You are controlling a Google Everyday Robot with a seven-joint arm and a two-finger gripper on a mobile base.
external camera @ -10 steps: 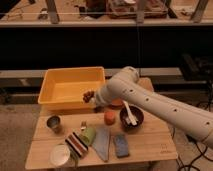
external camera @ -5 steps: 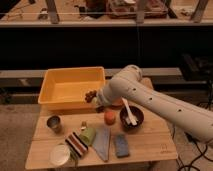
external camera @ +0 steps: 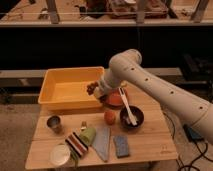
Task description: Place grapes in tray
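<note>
The grapes (external camera: 91,88) are pinched tight in the gripper (external camera: 95,89), up in the air over the right edge of the yellow tray (external camera: 50,87). The white arm (external camera: 150,85) reaches in from the right of the tray. An orange (external camera: 109,117) and a dark bowl (external camera: 131,116) sit on the wooden table (external camera: 150,145), just in front of the tray's right corner.

The small dark purple bumpy grapes (external camera: 91,88) hung in the gripper (external camera: 95,90), over the right rim of the large yellow plastic tray (external camera: 60,90).
</note>
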